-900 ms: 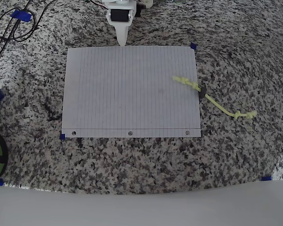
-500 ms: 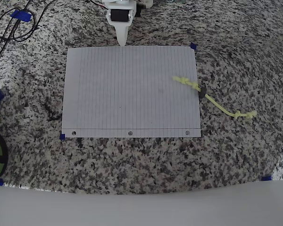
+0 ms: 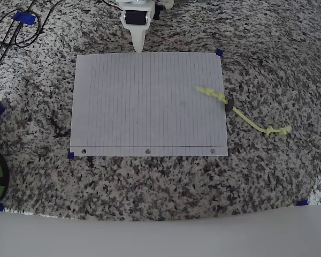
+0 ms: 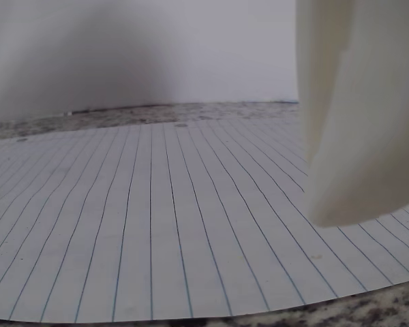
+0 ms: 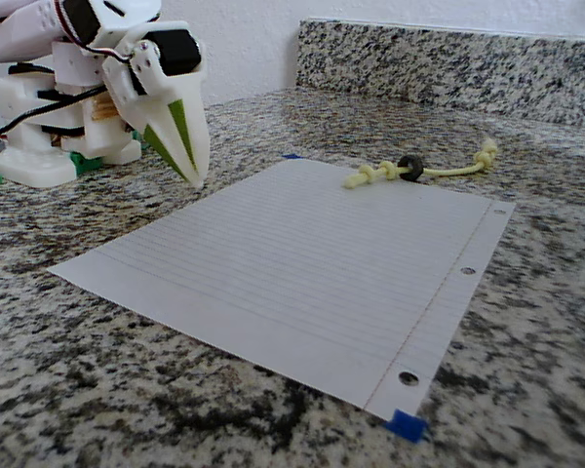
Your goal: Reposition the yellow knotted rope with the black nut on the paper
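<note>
nothing has changed over the last sec: across the overhead shots the end effector [image 3: 138,45] sits at the same spot by the top edge of the paper [image 3: 139,107], and the yellow knotted rope [image 3: 241,112] lies exactly as before. we judge the arm is paused or hasn't begun its approach, so the task is still at its start.

where things are, overhead view: the rope runs diagonally across the paper's right edge. one knotted end rests on the sheet, the other lies out on the speckled granite worktop [image 3: 267,176]. the black nut [image 3: 229,103] sits right at the paper's edge, approx. half on, half off. the end effector is well apart from the rope, at the opposite side of the sheet's top edge.

the end effector's two tips look pressed together into one point, holding nothing; we see no gap in the overhead or fixed view [image 5: 190,156].

what each view adds: the fixed view shows the tip hovering above the worktop just beside the paper's edge, not touching, which the overhead can't tell us. it also shows the nut [image 5: 410,168] standing up as a ring around the cord [image 5: 419,171]. the wrist view gives a low look across the lined paper [image 4: 163,225] w/ a blurred finger [image 4: 361,116] at right; a pale speck at the left edge may be the rope, too small to tell.
</note>
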`<state>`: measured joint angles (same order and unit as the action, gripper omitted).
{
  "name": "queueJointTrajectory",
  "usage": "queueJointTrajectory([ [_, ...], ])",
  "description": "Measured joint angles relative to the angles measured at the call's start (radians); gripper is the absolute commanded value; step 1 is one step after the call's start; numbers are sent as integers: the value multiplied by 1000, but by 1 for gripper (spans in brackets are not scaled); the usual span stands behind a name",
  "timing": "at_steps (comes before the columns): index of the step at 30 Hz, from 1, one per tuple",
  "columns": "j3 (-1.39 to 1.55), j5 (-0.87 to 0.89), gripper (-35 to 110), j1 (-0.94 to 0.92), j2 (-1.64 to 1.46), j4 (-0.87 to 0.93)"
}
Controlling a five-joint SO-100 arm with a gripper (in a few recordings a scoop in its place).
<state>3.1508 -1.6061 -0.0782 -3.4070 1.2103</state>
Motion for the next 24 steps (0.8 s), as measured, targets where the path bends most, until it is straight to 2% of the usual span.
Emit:
queueJointTrajectory([
  [24,0,0,0,0,0,-26],
])
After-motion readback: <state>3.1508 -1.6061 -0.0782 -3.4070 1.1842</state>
